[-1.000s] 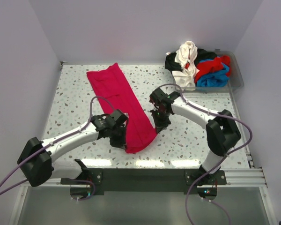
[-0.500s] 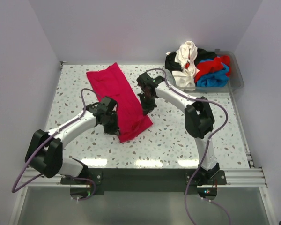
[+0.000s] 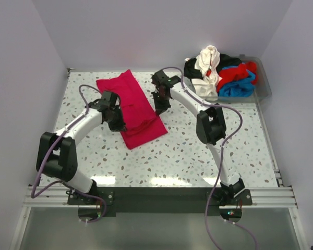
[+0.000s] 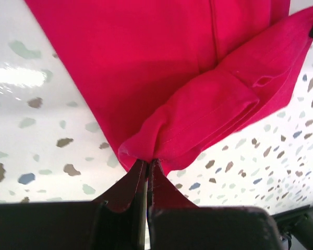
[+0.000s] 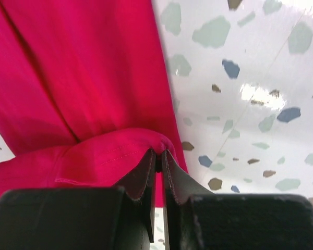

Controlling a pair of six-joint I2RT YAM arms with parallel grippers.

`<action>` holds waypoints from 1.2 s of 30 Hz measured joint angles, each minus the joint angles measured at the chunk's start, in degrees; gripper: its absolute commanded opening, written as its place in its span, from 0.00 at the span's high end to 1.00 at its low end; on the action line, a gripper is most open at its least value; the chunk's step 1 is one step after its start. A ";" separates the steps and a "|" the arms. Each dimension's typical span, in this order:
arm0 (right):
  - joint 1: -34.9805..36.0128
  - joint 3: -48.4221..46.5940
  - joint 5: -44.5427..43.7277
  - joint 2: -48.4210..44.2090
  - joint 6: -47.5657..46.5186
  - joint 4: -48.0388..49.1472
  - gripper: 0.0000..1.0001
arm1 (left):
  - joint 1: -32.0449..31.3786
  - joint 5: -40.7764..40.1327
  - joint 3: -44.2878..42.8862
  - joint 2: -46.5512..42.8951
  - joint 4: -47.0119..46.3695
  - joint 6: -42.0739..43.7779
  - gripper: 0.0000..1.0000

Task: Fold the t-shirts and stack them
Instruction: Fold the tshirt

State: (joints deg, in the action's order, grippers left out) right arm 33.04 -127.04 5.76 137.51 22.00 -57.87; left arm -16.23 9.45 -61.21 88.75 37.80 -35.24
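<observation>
A crimson-pink t-shirt lies as a long strip on the speckled table, its near end lifted and doubled back over the rest. My left gripper is shut on the left corner of that lifted end; the pinched cloth bulges just past the fingertips. My right gripper is shut on the right corner, and its view shows the pinched hem. Both hold the cloth a little above the shirt. More t-shirts, cream-white, black, red and blue, are heaped in the bin.
A clear grey plastic bin stands at the table's back right corner. White walls close in the table on the left, back and right. The arm bases sit on the dark rail along the near edge.
Both grippers have carried the shirt's near end away from the table's front edge toward the back, folding it over the rest. The strip on the table now looks much shorter.
</observation>
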 measured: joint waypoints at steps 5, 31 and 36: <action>-0.26 -3.39 0.48 1.31 0.02 1.68 1.00 | 3.50 -0.76 -2.69 1.07 -0.09 1.68 1.00; -0.92 -13.00 4.39 9.29 6.10 15.32 0.68 | 13.46 -2.86 -10.05 10.75 -2.95 6.16 0.62; -2.10 -13.53 5.11 9.57 10.73 20.94 0.35 | 15.80 -5.51 -17.22 13.57 -2.58 6.34 0.17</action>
State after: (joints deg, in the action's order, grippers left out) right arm 30.94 -140.57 10.87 147.09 32.73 -36.93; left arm -0.43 3.95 -78.43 102.32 35.22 -28.91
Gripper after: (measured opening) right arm 0.594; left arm 0.755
